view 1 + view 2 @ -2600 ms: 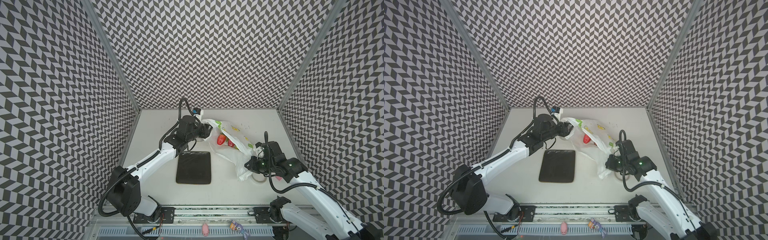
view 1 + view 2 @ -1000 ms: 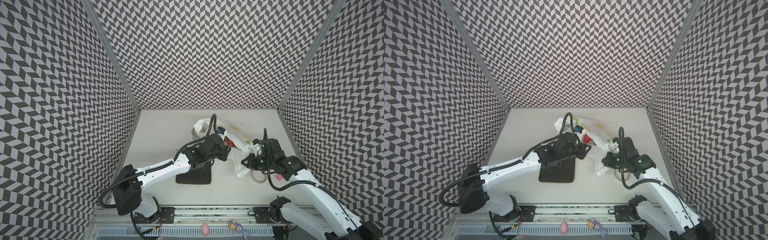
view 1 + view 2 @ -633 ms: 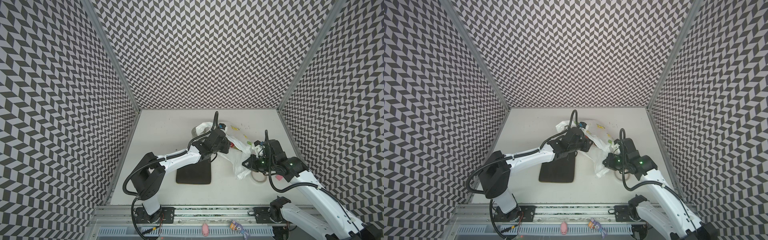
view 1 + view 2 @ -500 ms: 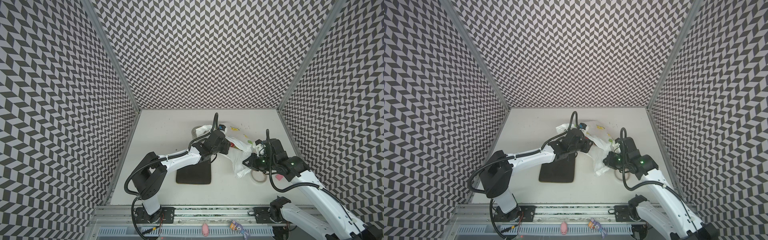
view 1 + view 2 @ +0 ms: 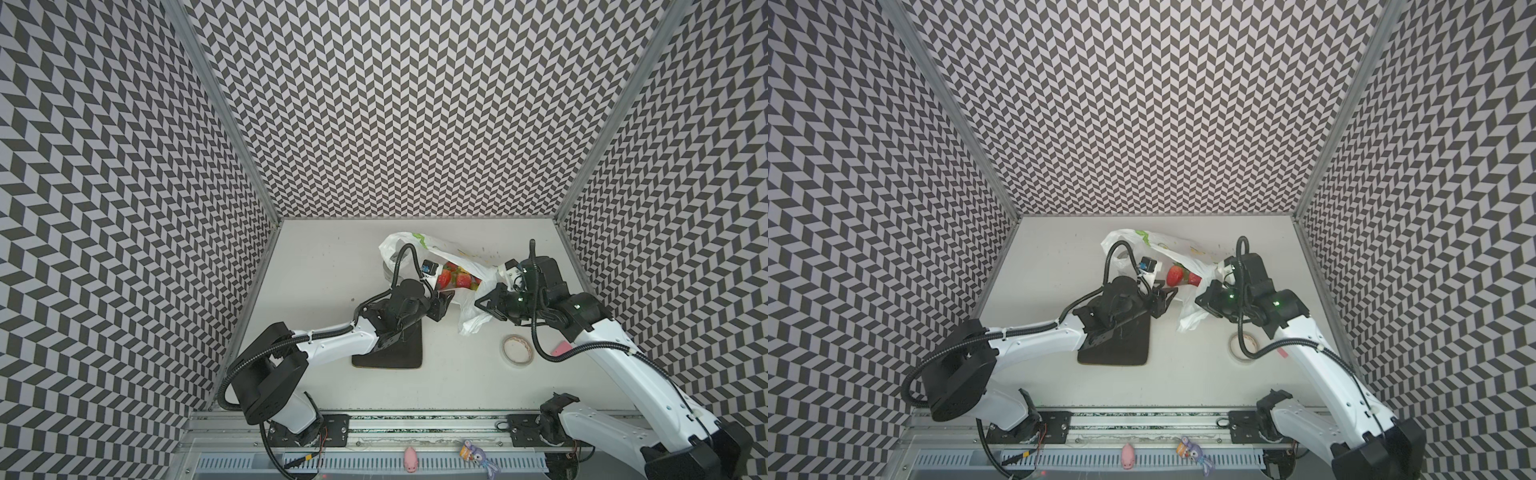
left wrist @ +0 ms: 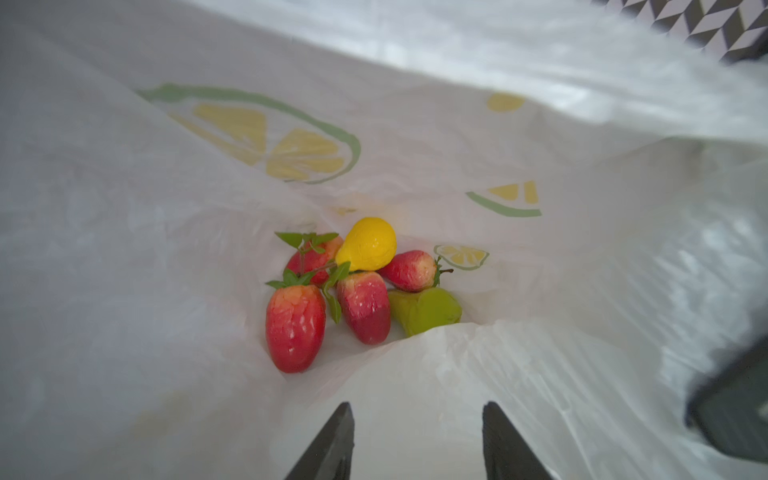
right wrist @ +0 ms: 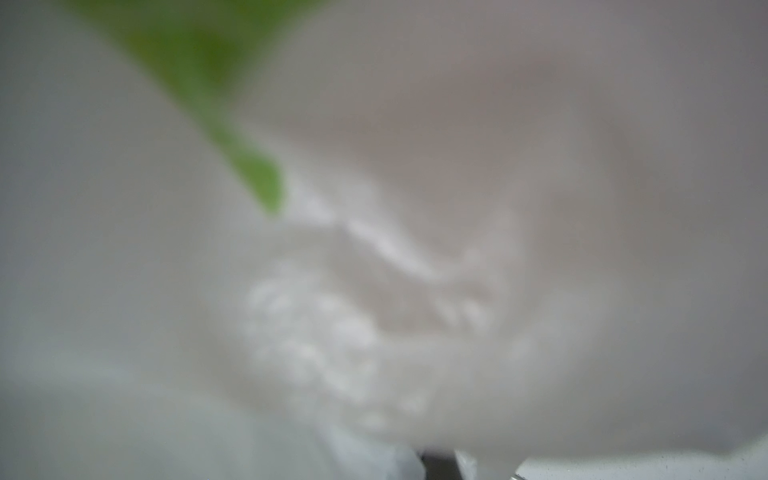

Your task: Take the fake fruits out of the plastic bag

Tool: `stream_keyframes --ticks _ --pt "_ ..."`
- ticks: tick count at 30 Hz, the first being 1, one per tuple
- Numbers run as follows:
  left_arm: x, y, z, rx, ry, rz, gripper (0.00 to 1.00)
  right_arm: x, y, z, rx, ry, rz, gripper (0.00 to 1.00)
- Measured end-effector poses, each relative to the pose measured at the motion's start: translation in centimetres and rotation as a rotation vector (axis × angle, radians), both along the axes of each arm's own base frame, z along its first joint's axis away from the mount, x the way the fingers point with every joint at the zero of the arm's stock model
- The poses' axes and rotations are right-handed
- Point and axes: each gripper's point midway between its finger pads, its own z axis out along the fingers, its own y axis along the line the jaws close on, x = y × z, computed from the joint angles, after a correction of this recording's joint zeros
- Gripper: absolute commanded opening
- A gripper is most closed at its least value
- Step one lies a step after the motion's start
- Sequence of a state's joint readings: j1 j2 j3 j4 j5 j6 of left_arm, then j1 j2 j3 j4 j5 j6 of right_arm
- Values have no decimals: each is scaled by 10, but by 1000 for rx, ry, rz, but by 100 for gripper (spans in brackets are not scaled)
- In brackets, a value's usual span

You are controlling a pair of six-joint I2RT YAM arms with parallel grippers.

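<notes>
**A:** Which step is shown?

**B:** The reach into the plastic bag (image 5: pixel 457 254), which lies on the tabletop (image 5: pixel 332 270) right of centre in both top views. The right gripper (image 5: pixel 484 302) is closed, apparently on a bunched edge of the bag, and holds it up so that the mouth faces the left arm. The left gripper (image 6: pixel 417 415) stands at that mouth, jaws partly parted, with nothing between them.

**A:** And the fake fruits (image 6: pixel 361 307)?

**B:** Inside, heaped together deep in the bag. There are several red strawberries, a yellow fruit (image 6: pixel 368 245) and a green fruit (image 6: pixel 428 309), all touching. I see none out on the tabletop, so I judge the task to be at an early stage.

**A:** What does the next move call for?

**B:** As I read it, the left gripper advances over the fold of film just ahead of it. Then it closes on the nearest strawberry (image 6: pixel 295 328) alone. There are two hazards: thin film may be pinched along with the fruit, and the leafy stems may drag a neighbour along.
</notes>
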State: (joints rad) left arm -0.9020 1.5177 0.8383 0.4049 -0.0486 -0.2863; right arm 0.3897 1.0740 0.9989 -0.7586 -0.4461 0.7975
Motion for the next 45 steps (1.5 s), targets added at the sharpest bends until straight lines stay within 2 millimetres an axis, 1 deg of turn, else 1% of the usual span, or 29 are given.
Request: stream_keyframes --ticks 3,6,10,15,17,21,23,26,28,31,34,37,39,42,43,45 --pt "-3 -5 17 -4 -94 -37 45 3 4 -3 1 24 13 0" --pt "-7 -9 18 41 -161 -75 39 3 5 -3 5 28 17 0" --pt "-5 -14 7 140 -213 -115 33 2 5 2 11 12 18 0" --pt "7 -16 -13 256 -240 -121 31 3 5 13 20 -15 22 0" --pt "15 -18 -17 299 -251 -115 30 4 6 19 23 -35 29 0" --pt "34 -27 -17 370 -284 -105 29 3 5 26 13 -61 46 0" --pt "38 -28 -19 405 -300 -106 28 2 5 30 9 -71 53 0" --pt "39 -26 -30 466 -307 -117 28 0 4 34 5 -87 62 0" --pt "40 -24 -36 505 -317 -123 30 -2 3 36 6 -97 64 0" --pt "43 -20 -48 576 -332 -125 36 -5 3 42 16 -118 75 0" --pt "54 -22 -62 642 -321 -120 44 -9 5 48 28 -143 107 0" --pt "67 -28 -63 646 -301 -105 52 -12 5 48 10 -173 139 0" --pt "77 -34 -56 615 -278 -88 56 -17 2 39 -8 -188 149 0" --pt "91 -44 -40 543 -243 -61 61 -35 -6 11 -30 -153 156 0" --pt "93 -46 -38 520 -228 -54 62 -41 -8 2 -36 -135 157 0" --pt "95 -47 -41 496 -192 -51 65 -48 -11 -10 -46 -105 158 0"
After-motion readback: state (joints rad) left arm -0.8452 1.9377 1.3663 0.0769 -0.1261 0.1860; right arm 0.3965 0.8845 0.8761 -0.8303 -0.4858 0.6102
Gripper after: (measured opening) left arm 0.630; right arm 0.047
